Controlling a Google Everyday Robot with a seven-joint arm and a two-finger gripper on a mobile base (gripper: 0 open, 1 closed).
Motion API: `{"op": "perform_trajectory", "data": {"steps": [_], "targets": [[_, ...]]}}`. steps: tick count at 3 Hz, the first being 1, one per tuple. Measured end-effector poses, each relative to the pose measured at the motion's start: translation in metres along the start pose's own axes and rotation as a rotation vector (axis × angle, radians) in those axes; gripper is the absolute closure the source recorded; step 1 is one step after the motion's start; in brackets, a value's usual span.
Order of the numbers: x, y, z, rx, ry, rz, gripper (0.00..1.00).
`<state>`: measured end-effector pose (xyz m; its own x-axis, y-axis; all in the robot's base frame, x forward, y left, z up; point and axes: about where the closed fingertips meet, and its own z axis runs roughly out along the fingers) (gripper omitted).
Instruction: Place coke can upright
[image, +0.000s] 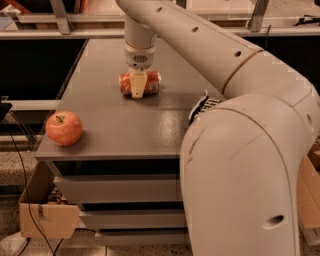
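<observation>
You see the small red-orange cylindrical soda can lying on its side on the far part of the grey flat-topped drawer cabinet, its long axis running left to right. The cream-coloured gripper points straight down at the can's middle and covers it. The gripper is still closing and the can is not yet clamped. A round red apple sits well apart, at the near left corner.
</observation>
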<state>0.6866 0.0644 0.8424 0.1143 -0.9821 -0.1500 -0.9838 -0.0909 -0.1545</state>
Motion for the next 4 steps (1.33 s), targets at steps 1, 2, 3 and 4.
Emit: {"op": "perform_trajectory", "data": {"steps": [1, 2, 3, 4], "targets": [[-0.007, -0.006, -0.016, 0.033, -0.071, 0.008, 0.87], [-0.021, -0.013, -0.047, 0.105, -0.212, 0.005, 1.00], [-0.040, -0.016, -0.071, 0.170, -0.376, 0.028, 1.00], [-0.065, -0.016, -0.079, 0.199, -0.585, 0.095, 1.00]]}}
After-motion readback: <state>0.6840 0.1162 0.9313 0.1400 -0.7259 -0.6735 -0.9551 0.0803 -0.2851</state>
